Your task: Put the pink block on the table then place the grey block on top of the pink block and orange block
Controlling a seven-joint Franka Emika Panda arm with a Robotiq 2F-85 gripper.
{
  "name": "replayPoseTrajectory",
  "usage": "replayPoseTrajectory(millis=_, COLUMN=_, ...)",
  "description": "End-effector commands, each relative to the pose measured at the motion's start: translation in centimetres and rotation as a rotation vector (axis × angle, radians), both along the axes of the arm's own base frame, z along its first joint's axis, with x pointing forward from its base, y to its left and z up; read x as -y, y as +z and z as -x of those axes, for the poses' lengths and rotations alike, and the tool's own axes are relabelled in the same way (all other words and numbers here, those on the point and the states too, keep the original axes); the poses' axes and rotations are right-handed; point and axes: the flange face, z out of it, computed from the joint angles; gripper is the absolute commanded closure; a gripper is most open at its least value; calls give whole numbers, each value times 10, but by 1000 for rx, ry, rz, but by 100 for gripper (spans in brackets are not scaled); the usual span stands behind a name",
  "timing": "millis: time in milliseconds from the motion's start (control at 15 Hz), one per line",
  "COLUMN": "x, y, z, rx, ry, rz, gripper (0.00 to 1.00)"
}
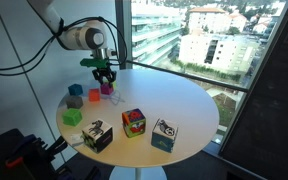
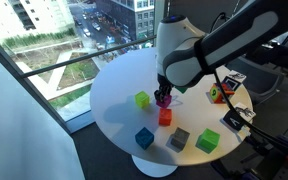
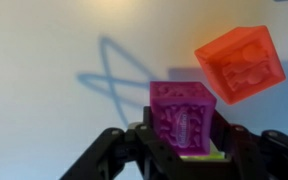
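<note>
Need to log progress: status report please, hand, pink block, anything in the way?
Hand shut on pink block. Grey block on table, untouched. Orange block close beside pink: mind it.

The end effector (image 3: pixel 184 145) hides the pink block's (image 3: pixel 182 110) bottom in the wrist view; in an exterior view the arm (image 2: pixel 219 50) covers part of the worktop (image 2: pixel 114 95)

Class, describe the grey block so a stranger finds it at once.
Find the round white table by the window. In an exterior view three small cubes line its near edge; the grey block sits dull between a blue cube and a green cube.
</note>
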Motion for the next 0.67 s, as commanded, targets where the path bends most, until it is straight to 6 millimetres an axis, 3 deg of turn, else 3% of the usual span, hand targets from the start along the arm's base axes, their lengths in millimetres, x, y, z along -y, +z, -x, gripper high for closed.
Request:
replayPoseTrajectory(millis=0, x=1, y=3, z=3, rx=11, ry=98, rz=13, gripper=70)
replayPoseTrajectory(millis=600, x=-5, y=0, z=12, rx=-7, ry=276, rz=-11, gripper=70)
